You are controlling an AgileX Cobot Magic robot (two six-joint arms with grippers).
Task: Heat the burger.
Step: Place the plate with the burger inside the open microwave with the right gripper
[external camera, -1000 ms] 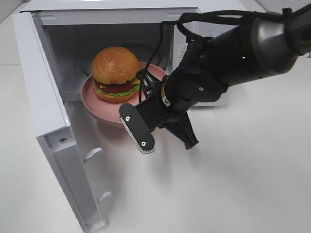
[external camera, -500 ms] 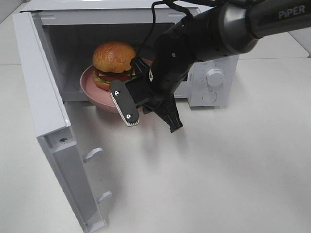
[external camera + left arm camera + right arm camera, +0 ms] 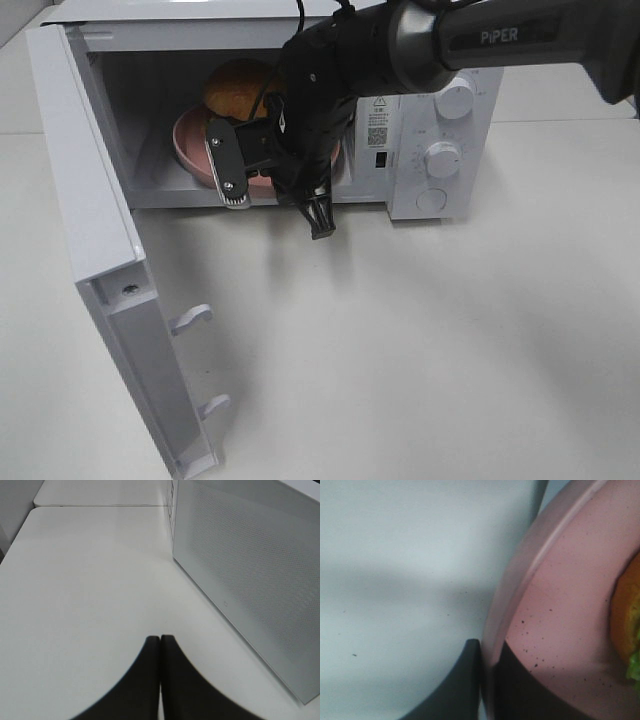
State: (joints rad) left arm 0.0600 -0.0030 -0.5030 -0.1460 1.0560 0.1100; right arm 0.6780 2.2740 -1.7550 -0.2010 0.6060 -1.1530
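The burger [image 3: 238, 85] has a golden-brown bun and rests on a pink speckled plate [image 3: 190, 145], now inside the open microwave [image 3: 430, 120]. The arm hides most of it. My right gripper [image 3: 232, 182] is at the cavity's mouth, shut on the plate's near rim. In the right wrist view the dark fingers [image 3: 465, 680] pinch the plate's rim [image 3: 520, 580], with the burger's edge [image 3: 626, 620] and its lettuce at the side. My left gripper [image 3: 160, 639] is shut on nothing, hovering over the white table beside the microwave's perforated open door [image 3: 250, 570].
The microwave door [image 3: 85, 200] stands swung open to the left, its handle hooks [image 3: 192, 318] facing the table. Two control knobs [image 3: 442, 158] are on the right front panel. White table [image 3: 450, 350] spreads in front of the microwave.
The right arm has moved back and to the left, carrying the plate and burger from the microwave's threshold deeper into the cavity. The grip stayed shut throughout.
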